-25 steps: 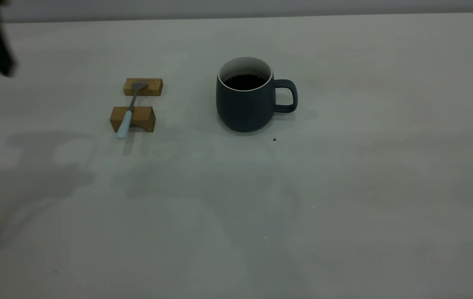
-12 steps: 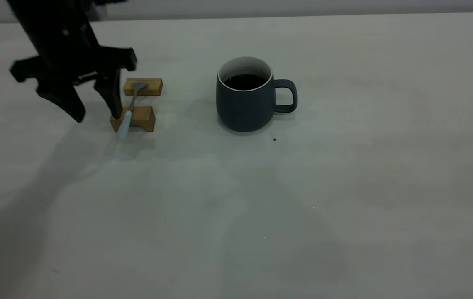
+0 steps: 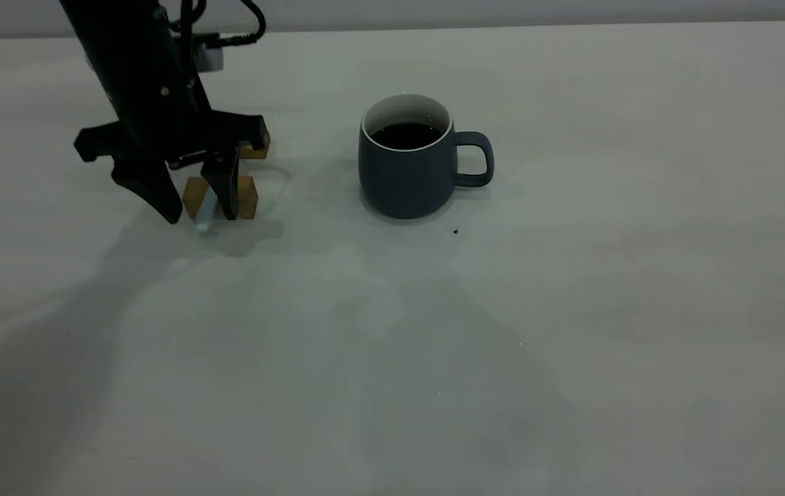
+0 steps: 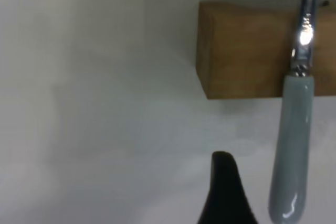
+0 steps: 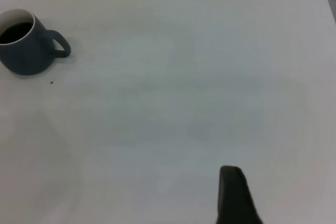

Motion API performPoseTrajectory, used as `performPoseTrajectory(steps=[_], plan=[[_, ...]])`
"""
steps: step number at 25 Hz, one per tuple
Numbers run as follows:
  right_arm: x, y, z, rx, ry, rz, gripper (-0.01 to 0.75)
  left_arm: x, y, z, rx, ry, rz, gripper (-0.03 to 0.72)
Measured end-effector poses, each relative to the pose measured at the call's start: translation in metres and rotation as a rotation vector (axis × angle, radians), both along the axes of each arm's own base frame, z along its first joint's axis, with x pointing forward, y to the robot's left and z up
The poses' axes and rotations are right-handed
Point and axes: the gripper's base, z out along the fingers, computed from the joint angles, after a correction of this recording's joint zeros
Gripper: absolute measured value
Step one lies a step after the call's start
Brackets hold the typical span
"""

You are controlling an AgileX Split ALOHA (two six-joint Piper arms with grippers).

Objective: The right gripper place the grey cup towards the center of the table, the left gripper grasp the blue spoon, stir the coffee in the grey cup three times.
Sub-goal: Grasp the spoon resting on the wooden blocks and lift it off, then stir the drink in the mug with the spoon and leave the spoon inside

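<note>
1. The table (image 3: 571,344) is a wide pale top, with everything that matters gathered in its far half. It shows no label and no writing.

2. The left gripper (image 3: 198,215) hangs low over the spoon's rest, fingers spread wide, one on each side of the handle and closed on nothing. That stance reads as the line-up before a pinch. The left wrist view shows one dark fingertip (image 4: 226,190) just beside the handle.

3. The cup (image 3: 406,165) stands upright near the table's centre, handle turned towards the right arm's side. It appears already set where the task wants it, so the placing step looks done. Nothing is printed on its wall.

4. The coffee (image 3: 406,136) lies dark and flat well below the rim, which should leave room to stir without slopping. It is not yet stirred.

5. Two wooden blocks: the nearer block (image 3: 246,196) bears the handle, and the farther block (image 3: 259,149), mostly hidden by the gripper, probably bears the bowl. Propped this way the spoon sits clear of the table, so fingers can get round it.

6. The spoon (image 3: 205,213) rests across the blocks, its pale blue handle overhanging the nearer one. No brand mark can be made out on its metal neck.

7. The right gripper (image 5: 233,195) is well away from the cup, idle; it is partly open.

8. A dark speck (image 3: 455,231) lies near the cup's base.
</note>
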Motion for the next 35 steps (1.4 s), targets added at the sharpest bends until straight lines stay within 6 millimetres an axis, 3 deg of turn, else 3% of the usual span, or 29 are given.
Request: performPoseTrajectory(steps=[9,15,18,22,23,27,35], plan=[[0.000,0.000,0.000,0.000,0.000,0.000,0.500,0.002,-0.001,-0.019,0.001,-0.005,0.009,0.577],[0.000,0.000,0.000,0.000,0.000,0.000,0.500,0.006,-0.002,-0.016,-0.005,-0.031,0.011,0.492],[0.000,0.000,0.000,0.000,0.000,0.000,0.500,0.006,-0.002,-0.016,-0.003,-0.022,0.011,0.407],[0.000,0.000,0.000,0.000,0.000,0.000,0.500,0.006,-0.002,-0.014,0.001,-0.001,0.009,0.170],[0.000,0.000,0.000,0.000,0.000,0.000,0.500,0.006,-0.003,-0.012,0.002,0.011,0.008,0.143],[0.000,0.000,0.000,0.000,0.000,0.000,0.500,0.018,-0.006,0.012,-0.001,0.024,0.002,0.144],[0.000,0.000,0.000,0.000,0.000,0.000,0.500,0.036,-0.020,0.098,-0.111,-0.015,0.034,0.144]])
